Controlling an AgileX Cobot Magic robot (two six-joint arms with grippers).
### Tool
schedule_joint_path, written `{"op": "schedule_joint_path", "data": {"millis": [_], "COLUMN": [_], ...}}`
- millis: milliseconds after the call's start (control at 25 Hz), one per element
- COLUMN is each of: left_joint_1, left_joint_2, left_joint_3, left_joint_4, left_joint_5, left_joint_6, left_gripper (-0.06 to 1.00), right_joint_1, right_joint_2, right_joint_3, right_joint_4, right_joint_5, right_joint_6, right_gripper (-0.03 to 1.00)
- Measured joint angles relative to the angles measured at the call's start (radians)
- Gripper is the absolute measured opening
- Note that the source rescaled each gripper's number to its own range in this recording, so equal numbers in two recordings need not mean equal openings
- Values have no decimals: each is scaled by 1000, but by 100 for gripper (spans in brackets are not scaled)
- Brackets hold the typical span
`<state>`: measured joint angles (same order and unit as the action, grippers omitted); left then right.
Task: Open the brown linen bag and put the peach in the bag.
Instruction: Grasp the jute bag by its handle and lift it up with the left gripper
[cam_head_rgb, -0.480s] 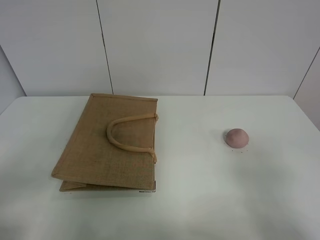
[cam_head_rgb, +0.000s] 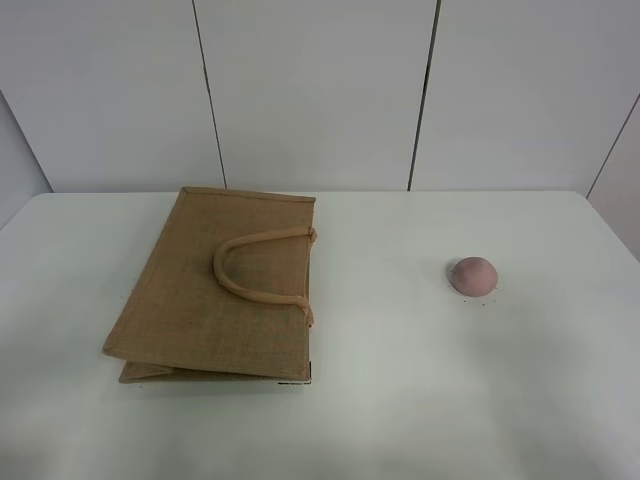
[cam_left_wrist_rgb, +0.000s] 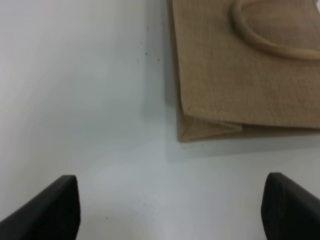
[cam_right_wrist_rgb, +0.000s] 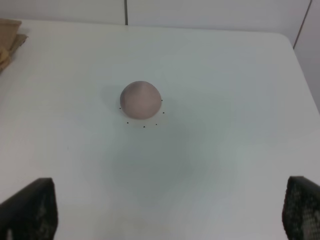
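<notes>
On my left the brown linen bag lies flat and collapsed shut, a coarse tan rectangle with its near gusset folded under. One pale rope handle is looped back over its top face. Well apart on my right sits the peach, small, rounded and dull pinkish-mauve.

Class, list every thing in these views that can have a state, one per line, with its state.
brown linen bag: closed, lying flat on the table.
peach: on the table, ungrasped, apart from the bag.
left claw: open, empty.
right claw: open, empty.
</notes>
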<state>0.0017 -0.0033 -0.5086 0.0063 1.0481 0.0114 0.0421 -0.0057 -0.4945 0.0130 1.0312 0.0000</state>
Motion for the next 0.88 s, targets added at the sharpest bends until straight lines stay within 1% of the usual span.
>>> {"op": "schedule_joint_path", "data": {"millis": [120,240,600,880], "left_joint_1": [0,0,0,0], "left_joint_2": [45,176,787,1279], "left_joint_3": [-40,-110,-375,-635], "left_joint_4": [0,0,0,0], "left_joint_5": [-2,-3,-87,-110], "left_joint_6": [0,0,1,2], "left_gripper": [100,100,100,100], "right_joint_1": [0,0,0,0], "right_joint_2": [0,0,0,0], "right_joint_3": [0,0,0,0], "right_joint_4": [0,0,0,0], "right_joint_5": [0,0,0,0], "right_joint_6": [0,0,0,0], "right_gripper": [100,100,100,100]}}
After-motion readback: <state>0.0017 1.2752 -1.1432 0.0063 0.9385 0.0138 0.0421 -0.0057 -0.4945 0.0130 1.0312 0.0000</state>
